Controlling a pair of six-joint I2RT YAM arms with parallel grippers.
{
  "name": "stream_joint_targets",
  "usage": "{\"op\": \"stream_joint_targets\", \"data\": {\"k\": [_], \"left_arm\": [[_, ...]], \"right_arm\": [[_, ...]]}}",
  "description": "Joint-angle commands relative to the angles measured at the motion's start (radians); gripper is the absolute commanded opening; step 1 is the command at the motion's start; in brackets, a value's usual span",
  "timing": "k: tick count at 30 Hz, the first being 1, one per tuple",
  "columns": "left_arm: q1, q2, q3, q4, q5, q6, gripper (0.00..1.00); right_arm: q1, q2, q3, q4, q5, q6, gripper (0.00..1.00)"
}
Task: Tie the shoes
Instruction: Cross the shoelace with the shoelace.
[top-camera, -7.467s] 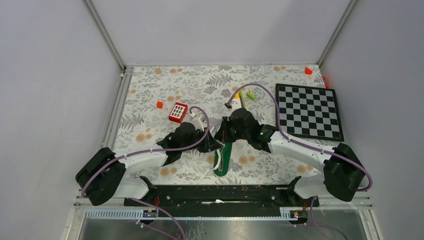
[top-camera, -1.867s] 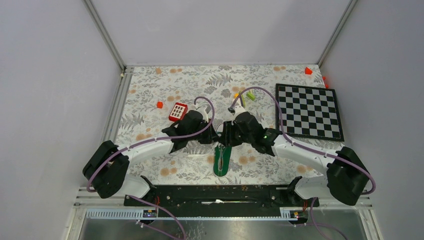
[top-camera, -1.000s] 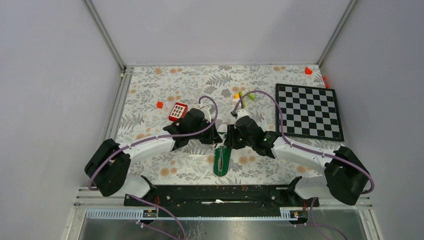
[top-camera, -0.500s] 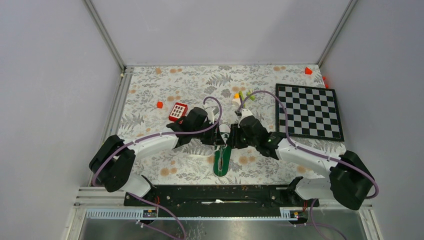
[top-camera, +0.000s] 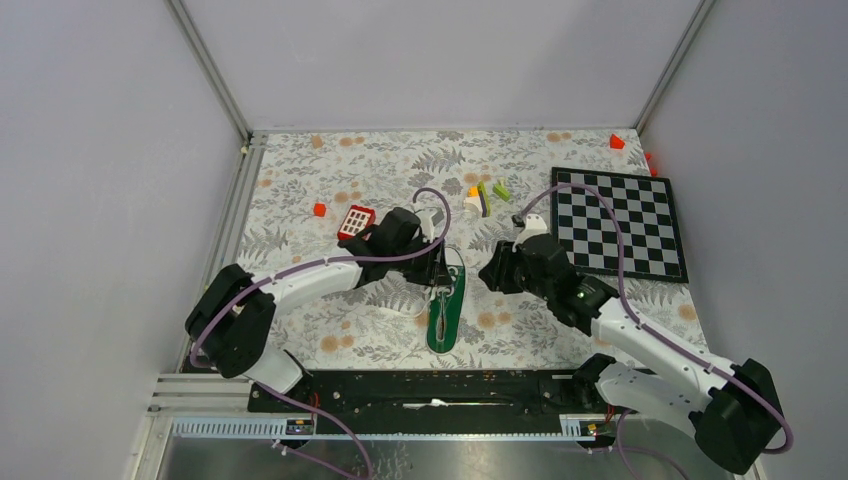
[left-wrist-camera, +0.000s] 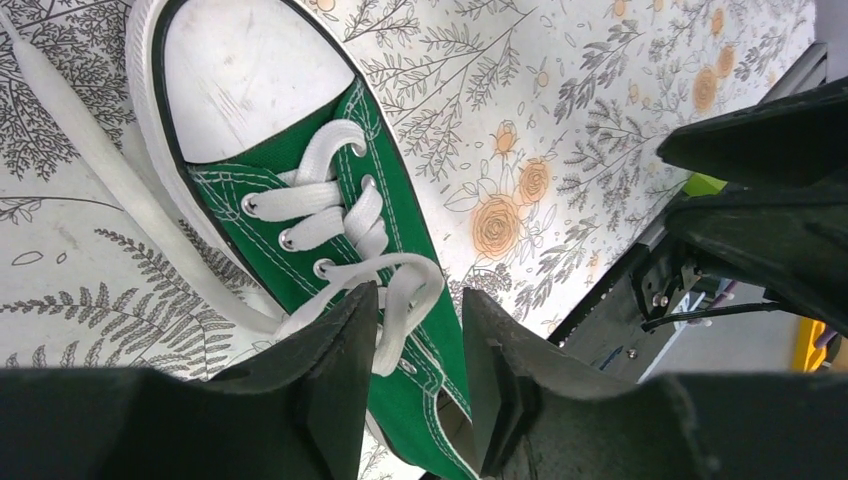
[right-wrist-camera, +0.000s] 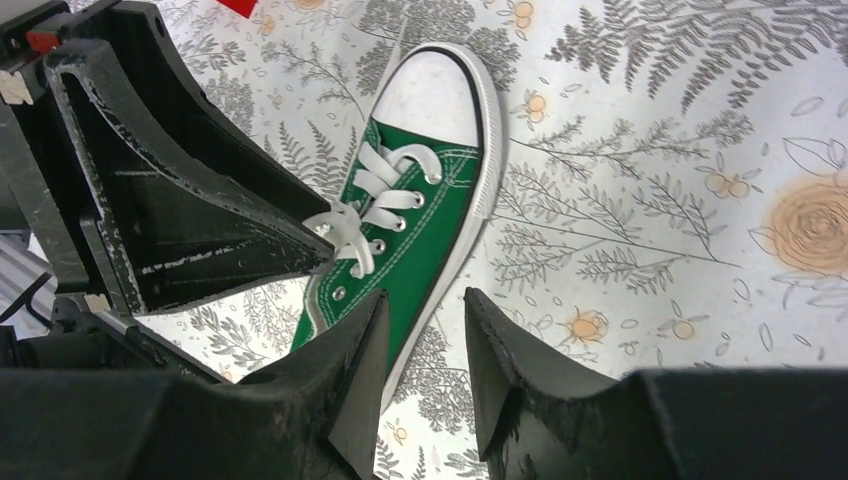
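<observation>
The green sneaker (top-camera: 446, 318) lies on the flowered desk (top-camera: 330, 190) between the two arms, with its white toe cap pointing away from the arm bases. The left hand (left-wrist-camera: 417, 300) is low over the laces with its fingers apart. A white lace loop (left-wrist-camera: 398, 315) lies in the gap and is not pinched. The right hand (right-wrist-camera: 425, 298) hovers to the right of the sneaker, also released, and holds nothing.
</observation>
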Motion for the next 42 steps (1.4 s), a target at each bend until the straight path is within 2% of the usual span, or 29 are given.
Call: {"op": "stream_joint_targets", "data": {"k": [1, 7, 13, 21, 30, 36, 42], "left_arm": [[0.0, 0.036, 0.078, -0.027, -0.017, 0.054, 0.4], [0.0, 0.05, 0.091, -0.051, -0.017, 0.078, 0.4], [0.0, 0.055, 0.09, -0.045, 0.005, 0.078, 0.34], [0.0, 0.053, 0.081, -0.028, 0.018, 0.055, 0.01], [0.004, -0.003, 0.017, 0.011, 0.032, -0.022, 0.0], [0.022, -0.002, -0.029, 0.046, 0.034, -0.08, 0.0], [0.057, -0.024, -0.084, 0.105, 0.067, -0.132, 0.0]], "right_arm": [[-0.025, -0.049, -0.016, -0.049, 0.024, -0.003, 0.41], [-0.037, -0.067, -0.028, -0.054, 0.027, 0.001, 0.41], [-0.047, -0.062, -0.035, -0.055, 0.024, 0.003, 0.41], [-0.049, -0.073, -0.035, -0.068, 0.009, 0.005, 0.41], [-0.018, -0.116, -0.068, -0.024, -0.136, 0.075, 0.41], [0.177, -0.049, -0.064, 0.082, -0.043, 0.17, 0.41], [0.304, 0.088, -0.05, 0.273, 0.112, 0.276, 0.42]]}}
